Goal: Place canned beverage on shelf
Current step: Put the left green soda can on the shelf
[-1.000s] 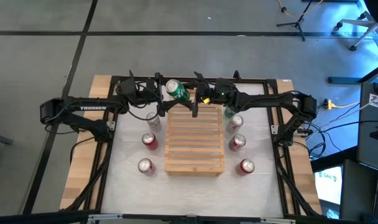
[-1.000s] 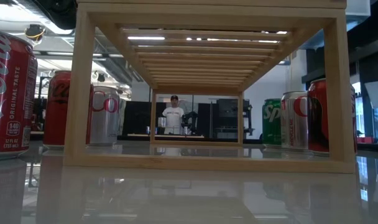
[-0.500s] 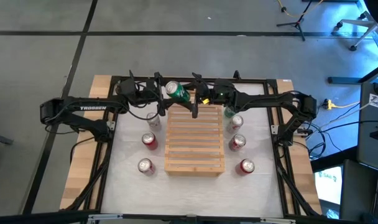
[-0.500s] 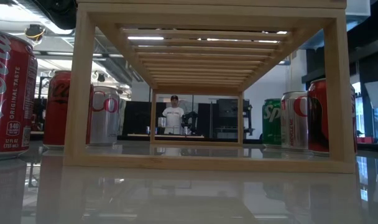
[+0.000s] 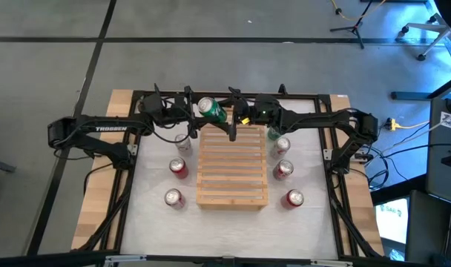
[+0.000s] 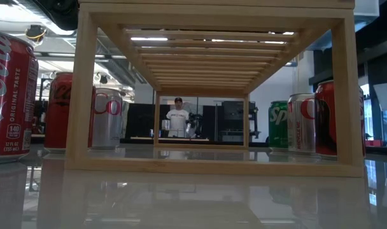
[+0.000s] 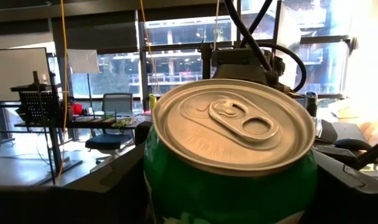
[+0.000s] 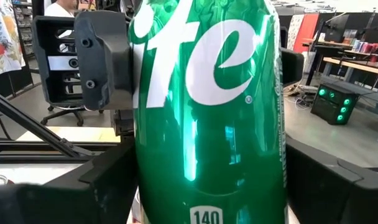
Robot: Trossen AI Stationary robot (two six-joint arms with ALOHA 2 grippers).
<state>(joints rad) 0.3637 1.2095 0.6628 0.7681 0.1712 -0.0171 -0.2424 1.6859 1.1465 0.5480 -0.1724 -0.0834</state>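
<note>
A green soda can (image 5: 211, 109) hangs in the air over the far edge of the pale slatted shelf (image 5: 232, 167), tilted with its silver lid (image 7: 232, 121) toward the left arm. My left gripper (image 5: 199, 111) comes at it from the table's left. My right gripper (image 5: 224, 113) comes from the right. The left is shut on the can; the right has opened its hold. The low view shows the shelf (image 6: 212, 95) from the front, but neither the held can nor the grippers. My left gripper has the can's green wall just below the lid (image 7: 158, 180) between its two fingers (image 7: 108, 186), coming about level from the table's left. The can is clear of the shelf, lid tipped toward this arm. My right gripper has the can's printed side wall (image 8: 176, 180) between its two fingers (image 8: 83, 186), coming level from the table's right. No gap shows between fingers and can. The can hangs tilted between these fingers, clear of the shelf.
Several cans stand on the white tabletop beside the shelf: a silver one (image 5: 182, 142) and two red ones (image 5: 179, 167) on its left, and a green (image 5: 273, 133), a silver (image 5: 282, 145) and two red ones (image 5: 293, 198) on its right. A person (image 6: 178, 121) stands far behind.
</note>
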